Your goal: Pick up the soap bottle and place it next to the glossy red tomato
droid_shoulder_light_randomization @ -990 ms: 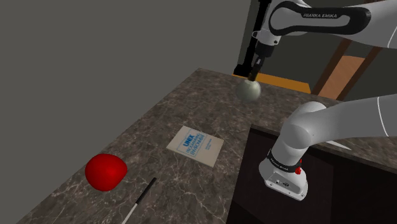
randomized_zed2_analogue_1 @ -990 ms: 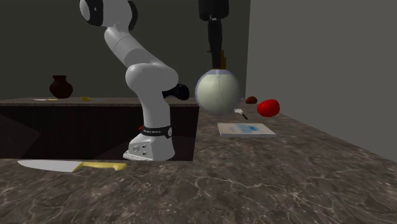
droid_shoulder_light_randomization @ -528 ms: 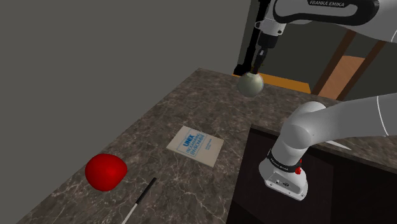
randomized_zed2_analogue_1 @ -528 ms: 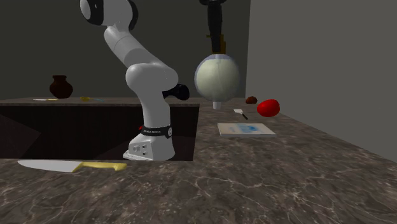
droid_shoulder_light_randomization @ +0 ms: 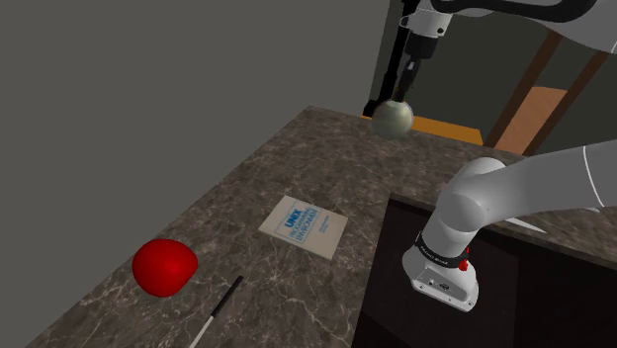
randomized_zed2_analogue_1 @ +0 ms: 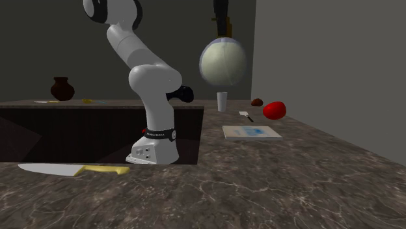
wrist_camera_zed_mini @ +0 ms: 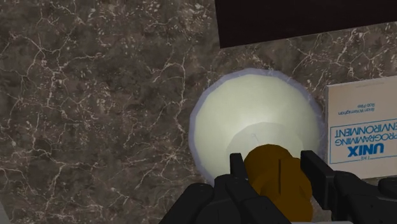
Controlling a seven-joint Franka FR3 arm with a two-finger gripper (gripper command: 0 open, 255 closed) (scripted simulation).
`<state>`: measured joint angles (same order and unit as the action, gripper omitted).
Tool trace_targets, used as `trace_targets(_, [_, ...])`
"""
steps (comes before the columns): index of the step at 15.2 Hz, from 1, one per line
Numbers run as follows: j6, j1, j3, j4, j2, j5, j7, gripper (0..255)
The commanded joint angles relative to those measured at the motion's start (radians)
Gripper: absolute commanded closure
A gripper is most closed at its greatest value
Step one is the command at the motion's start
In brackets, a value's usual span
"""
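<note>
Cream-coloured soap bottle (randomized_zed2_analogue_1: 222, 62) hangs above the counter (droid_shoulder_light_randomization: 326, 163), brown cap (wrist_camera_zed_mini: 277, 181) clasped by the gripper (wrist_camera_zed_mini: 275, 163).

Three cameras around one dark, white-veined stone counter (droid_shoulder_light_randomization: 297, 158).

The shoulder view looks down from high beside the white arm's base (droid_shoulder_light_randomization: 442, 280), facing along the counter toward its far end, with the glossy red tomato (droid_shoulder_light_randomization: 164, 265) close by at the near edge. The second exterior view sits low, about at counter height, at that far end and faces back, so the tomato lies distant. Both show the white printed book (droid_shoulder_light_randomization: 304, 228), tomato and base. The wrist view looks straight down past the pale round soap bottle (wrist_camera_zed_mini: 254, 130) onto counter and book edge.
</note>
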<state>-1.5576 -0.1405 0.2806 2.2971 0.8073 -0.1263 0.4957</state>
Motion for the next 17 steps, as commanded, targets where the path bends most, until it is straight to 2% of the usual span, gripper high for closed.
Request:
trace_targets(1, [0.025,0.003,-0.003,-0.033,-0.008,0.004,0.0,255])
trace_targets(2, [0.029,0.003,-0.004,-0.039,-0.01,0.004,0.0,255])
trace_targets(9, [-0.015,0.056,-0.147,-0.043,-0.063,0.103,-0.16,255])
trace_targets(17, [-0.073,0.113,-0.299,-0.114,-0.186,0.193,-0.333,255])
